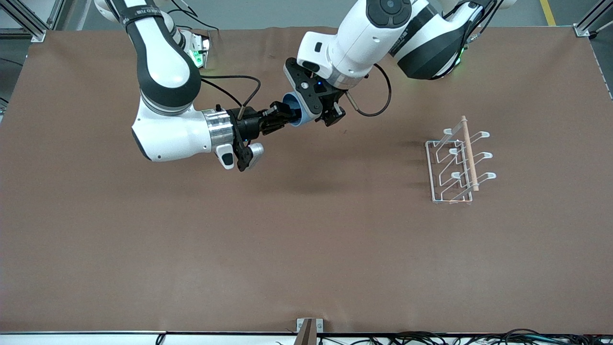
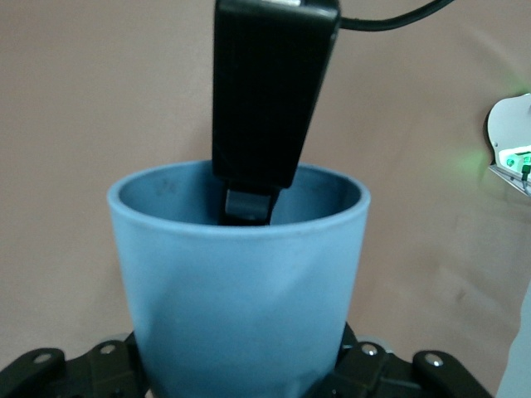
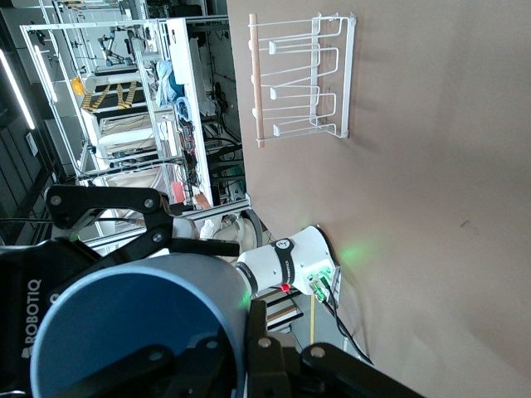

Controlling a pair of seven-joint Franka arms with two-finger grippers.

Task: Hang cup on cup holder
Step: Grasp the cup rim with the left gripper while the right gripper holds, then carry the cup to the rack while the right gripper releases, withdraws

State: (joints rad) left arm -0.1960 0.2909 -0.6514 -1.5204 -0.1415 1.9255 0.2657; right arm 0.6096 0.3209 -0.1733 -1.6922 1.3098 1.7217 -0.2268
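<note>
— Brown cloth covers the whole table [image 1: 143,268]; where is the cup [image 1: 293,111]?

— In the air over the middle of the table, toward the robots' bases, lying on its side between both grippers. The right gripper [image 1: 281,115] pinches its rim, one finger [image 2: 249,203] inside the mouth. The left gripper [image 1: 316,111] has its fingers around the cup's body, though whether they are already pressing it I cannot tell.

— So a handover?

— It looks like one, mid-way. The cup is lifted, but nothing hangs yet.

— And the cup holder [image 1: 455,165]?

— Well apart, toward the left arm's end, its prongs all bare. Left to do: the right gripper lets go, the left carries the cup over and drops it onto a prong.
</note>
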